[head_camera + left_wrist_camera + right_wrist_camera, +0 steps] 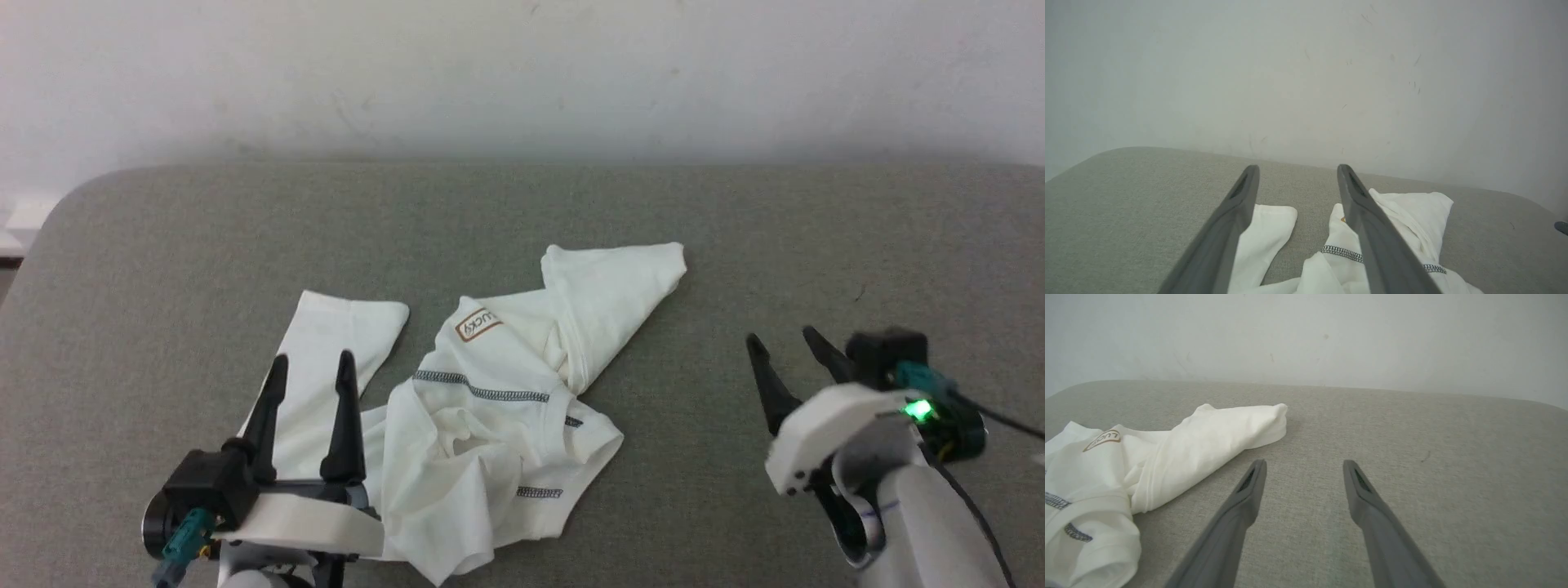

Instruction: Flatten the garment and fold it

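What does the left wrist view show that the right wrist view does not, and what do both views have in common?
Left wrist view, unlike the other: the left gripper, open, above the garment, with a flat sleeve seen between its fingers.
Right wrist view, unlike the other: the right gripper, open, over the bare grey surface beside the garment, and the brown-bordered label in plain sight.
Both share: the crumpled white garment, its dark zigzag seam, the grey surface and the white wall.
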